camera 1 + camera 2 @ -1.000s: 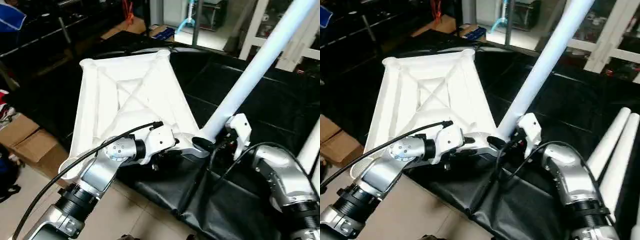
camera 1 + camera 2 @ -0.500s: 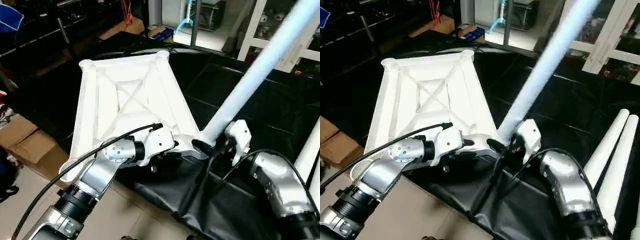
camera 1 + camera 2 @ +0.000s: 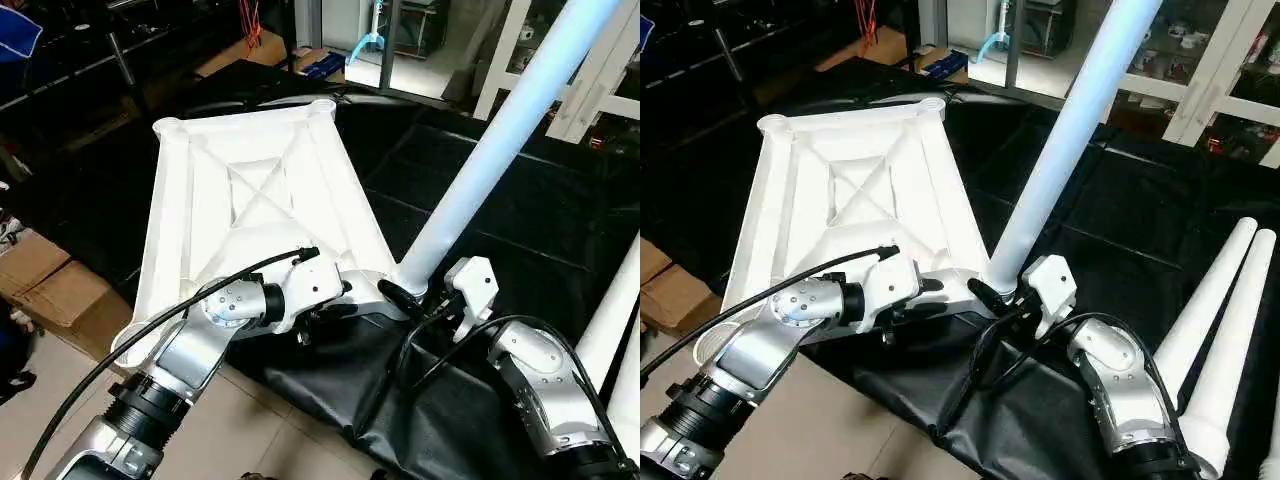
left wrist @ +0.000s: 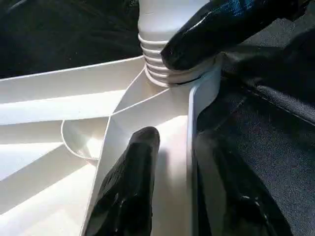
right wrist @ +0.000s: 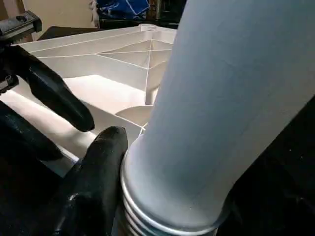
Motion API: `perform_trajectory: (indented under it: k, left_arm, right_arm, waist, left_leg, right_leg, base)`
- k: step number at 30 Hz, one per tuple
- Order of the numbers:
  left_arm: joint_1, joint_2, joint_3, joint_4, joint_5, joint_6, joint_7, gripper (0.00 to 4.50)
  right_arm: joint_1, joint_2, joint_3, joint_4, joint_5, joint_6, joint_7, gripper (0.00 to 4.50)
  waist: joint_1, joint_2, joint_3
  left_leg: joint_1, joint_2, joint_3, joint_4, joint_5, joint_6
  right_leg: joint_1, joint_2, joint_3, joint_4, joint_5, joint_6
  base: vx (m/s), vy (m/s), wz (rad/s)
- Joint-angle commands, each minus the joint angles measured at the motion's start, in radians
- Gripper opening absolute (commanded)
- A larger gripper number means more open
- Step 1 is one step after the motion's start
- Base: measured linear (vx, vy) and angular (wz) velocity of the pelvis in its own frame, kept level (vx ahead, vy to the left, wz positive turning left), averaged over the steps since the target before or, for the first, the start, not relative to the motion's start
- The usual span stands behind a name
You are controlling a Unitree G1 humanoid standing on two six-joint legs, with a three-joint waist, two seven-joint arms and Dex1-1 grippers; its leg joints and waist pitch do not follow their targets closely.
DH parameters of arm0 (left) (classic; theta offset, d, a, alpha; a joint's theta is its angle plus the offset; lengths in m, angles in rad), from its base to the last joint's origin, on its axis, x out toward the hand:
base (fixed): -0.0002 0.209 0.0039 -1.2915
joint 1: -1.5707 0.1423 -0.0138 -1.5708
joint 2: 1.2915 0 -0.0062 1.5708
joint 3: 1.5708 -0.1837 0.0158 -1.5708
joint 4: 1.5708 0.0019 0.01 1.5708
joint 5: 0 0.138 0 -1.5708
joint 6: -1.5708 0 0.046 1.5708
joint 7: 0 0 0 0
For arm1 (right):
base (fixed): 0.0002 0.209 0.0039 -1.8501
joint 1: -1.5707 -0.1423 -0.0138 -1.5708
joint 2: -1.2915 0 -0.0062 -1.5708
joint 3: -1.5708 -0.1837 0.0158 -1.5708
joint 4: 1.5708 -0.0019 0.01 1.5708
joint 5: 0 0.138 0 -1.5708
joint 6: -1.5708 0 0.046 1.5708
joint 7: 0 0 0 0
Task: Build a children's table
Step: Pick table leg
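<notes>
The white tabletop [image 3: 250, 190] lies underside up on a black cloth, its X ribs showing. My left gripper [image 3: 345, 300] is shut on the tabletop's near rim [image 4: 189, 147], with one finger [image 4: 133, 187] inside the wall and the other outside. A long white leg [image 3: 490, 160] stands in the near right corner socket and leans up and to the right. Its ribbed end [image 4: 162, 69] sits at the socket's mouth. My right gripper [image 3: 405, 295] is shut on the leg's base, with one finger [image 5: 98, 182] against it.
Two spare legs [image 3: 1225, 310] lie on the black cloth [image 3: 480, 220] at the right. Cardboard boxes [image 3: 50, 290] sit on the tiled floor at the left. A white frame [image 3: 590, 70] and dark shelving stand behind the cloth.
The leg has tipped a little more upright at the corner socket, and my right forearm has come lower and nearer. The left gripper keeps its hold on the rim.
</notes>
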Motion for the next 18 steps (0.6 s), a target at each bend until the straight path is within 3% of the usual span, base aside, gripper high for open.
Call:
perform_trajectory:
  k: [1,6,9,18]
  left_arm:
    - [0.006,0.013,0.004,-0.028,0.009,0.004,0.003,1.49]
    - [0.011,0.016,0.005,-0.035,0.013,0.006,0.004,1.49]
    - [0.016,0.021,0.003,-0.043,0.017,0.010,0.004,1.49]
    - [0.030,0.035,-0.002,-0.062,0.020,0.024,-0.010,1.49]
  right_arm:
    - [0.060,-0.029,0.073,0.153,-0.132,0.048,0.002,2.64]
    - [0.059,-0.036,0.099,0.154,-0.154,0.042,0.020,2.64]
    - [0.052,-0.060,0.152,0.168,-0.199,0.015,0.038,2.64]
    - [0.032,-0.055,0.147,0.186,-0.177,0.048,0.053,2.64]
  waist:
    - [-0.004,-0.009,-0.027]
    - [-0.009,-0.010,-0.027]
    - [-0.015,-0.011,-0.027]
    - [-0.022,-0.015,-0.030]
  left_leg:
    - [0.011,0.068,-0.047,-0.093,-0.406,0.029]
    - [0.012,0.070,-0.051,-0.097,-0.444,0.015]
    - [0.013,0.069,-0.053,-0.099,-0.475,0.007]
    - [0.006,0.070,-0.053,-0.103,-0.459,0.016]
  right_leg:
    - [0.011,-0.094,0.057,-0.105,-0.555,-0.122]
    - [0.008,-0.093,0.057,-0.106,-0.571,-0.112]
    - [0.005,-0.092,0.057,-0.107,-0.577,-0.107]
    - [0.011,-0.093,0.058,-0.105,-0.520,-0.125]
  base:
    - [0.000,0.000,0.00]
    - [0.000,0.000,0.00]
    - [0.000,0.000,0.00]
    - [0.000,0.000,0.00]
